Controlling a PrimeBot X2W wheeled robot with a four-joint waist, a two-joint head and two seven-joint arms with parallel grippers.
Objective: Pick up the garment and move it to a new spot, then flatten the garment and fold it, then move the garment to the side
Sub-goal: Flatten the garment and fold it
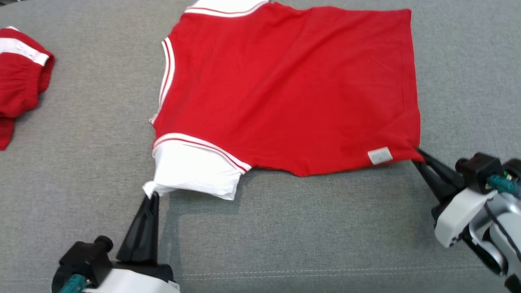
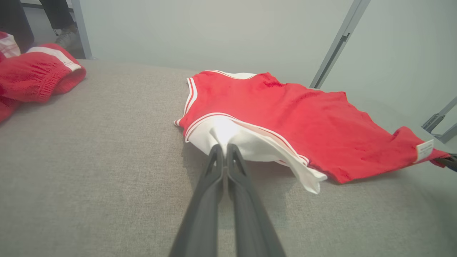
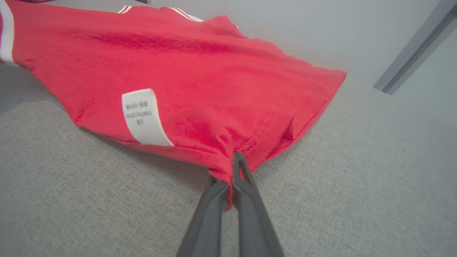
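A red garment (image 1: 285, 81) with white sleeves and white-striped trim lies spread on the grey cloth surface (image 1: 285, 236). Its near white sleeve (image 1: 195, 171) is pinched at the tip by my left gripper (image 1: 152, 196), which is shut on it; the left wrist view has the fingertips (image 2: 224, 151) clamped on that white cloth (image 2: 250, 142). My right gripper (image 1: 417, 154) is shut on the red hem corner beside a white care label (image 1: 379, 155). In the right wrist view that gripper (image 3: 234, 167) bites the bunched red hem (image 3: 214, 89), label (image 3: 142, 116) just left of it.
A second red garment (image 1: 20, 77) with an elastic band and white stripe lies bunched at the far left, seen too in the left wrist view (image 2: 32, 78). Grey metal frame struts (image 2: 335, 43) rise behind the surface. A person's shoe (image 2: 66, 35) stands beyond the far edge.
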